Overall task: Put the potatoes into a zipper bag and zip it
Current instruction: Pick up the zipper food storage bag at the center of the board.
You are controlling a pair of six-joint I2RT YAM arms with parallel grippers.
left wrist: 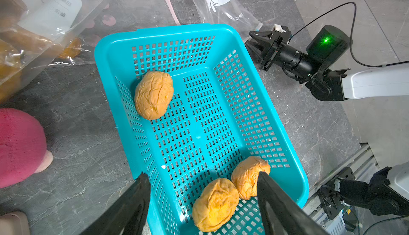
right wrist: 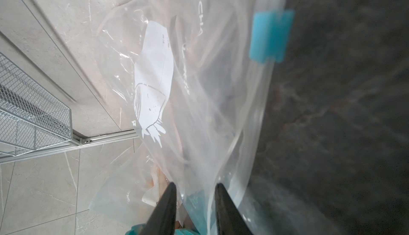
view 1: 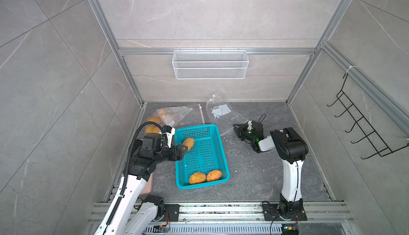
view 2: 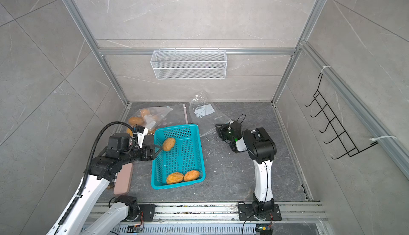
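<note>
Three wrinkled orange-tan potatoes lie in the teal basket (view 1: pixel 223 156): one at its far left (view 1: pixel 188 143) (left wrist: pixel 153 95) and two at its near end (view 1: pixel 197 177) (view 1: pixel 214 175). My left gripper (view 1: pixel 183 150) (left wrist: pixel 202 175) hovers open over the basket's left rim, holding nothing. At the back left lies a clear zipper bag (view 1: pixel 177 114) with several potatoes inside. A second clear zipper bag (view 1: pixel 221 114) with a whale print and a blue slider (right wrist: pixel 271 36) lies at the back. At this bag's near corner, my right gripper (view 1: pixel 235 127) (right wrist: pixel 195 184) has its jaws a little apart with bag film between them.
A pink block (view 2: pixel 124 179) lies on the floor under my left arm, and a red sponge-like lump (left wrist: pixel 20 147) lies left of the basket. A white wire basket (view 1: pixel 210 64) hangs on the back wall. A black hook rack (view 1: pixel 363 125) hangs on the right wall.
</note>
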